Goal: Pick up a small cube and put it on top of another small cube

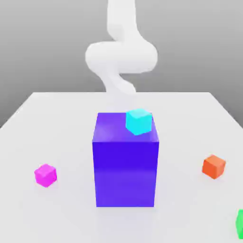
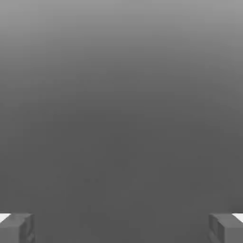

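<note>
A small cyan cube [image 1: 138,121] rests on top of a tall blue block [image 1: 125,166], toward the exterior view's right. On the white table [image 1: 57,118] lie a small magenta cube [image 1: 45,175] at the exterior view's left and a small orange cube [image 1: 214,166] at its right. A small green cube [image 1: 240,224] is cut off by the picture's lower right edge. In the hand view my gripper [image 2: 121,228] is open: two grey fingertips [image 2: 16,228] stand far apart with nothing between them, facing plain grey background.
The white arm [image 1: 121,57] rises behind the blue block at the table's far side. The tall block stands in the middle of the table, between the magenta and orange cubes.
</note>
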`<state>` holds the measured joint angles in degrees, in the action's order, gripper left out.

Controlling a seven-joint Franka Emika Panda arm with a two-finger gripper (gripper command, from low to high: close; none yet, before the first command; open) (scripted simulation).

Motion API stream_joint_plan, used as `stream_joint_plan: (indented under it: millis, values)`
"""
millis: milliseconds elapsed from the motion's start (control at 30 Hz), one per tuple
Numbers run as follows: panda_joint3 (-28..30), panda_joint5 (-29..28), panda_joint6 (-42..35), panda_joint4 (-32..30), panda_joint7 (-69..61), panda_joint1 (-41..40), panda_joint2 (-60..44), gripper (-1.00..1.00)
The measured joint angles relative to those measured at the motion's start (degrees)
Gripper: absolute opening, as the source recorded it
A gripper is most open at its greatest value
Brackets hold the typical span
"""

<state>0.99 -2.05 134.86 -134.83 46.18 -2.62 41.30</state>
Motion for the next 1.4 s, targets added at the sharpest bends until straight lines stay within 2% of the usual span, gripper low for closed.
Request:
stream_joint_plan:
  millis: [300,500,600,700,800,900,933,1133,1200,1400]
  values:
    - [6.75,-6.32,12.48,-11.98,0.00,-10.36,-18.49,0.00]
    - [13.31,-6.70,20.68,-19.74,-2.70,-15.51,-30.27,0.00]
    - [16.58,-3.81,24.92,-23.69,-6.25,-17.35,-36.28,0.00]
    - [16.94,3.28,29.23,-26.97,-12.53,-20.85,-42.47,0.00]
    - [12.41,11.41,33.89,-26.56,-18.56,-23.55,-48.82,0.00]
    - [5.54,15.91,38.83,-25.36,-22.03,-29.39,-55.00,0.00]
    - [3.67,16.63,40.47,-24.95,-22.65,-31.11,-57.04,-1.00]
    - [2.62,16.90,41.28,-24.74,-22.91,-32.10,-58.06,-1.00]
    - [3.87,16.00,39.83,-25.13,-22.14,-31.04,-56.26,-1.00]
    - [9.94,5.01,30.66,-27.46,-14.08,-27.79,-44.66,-1.00]
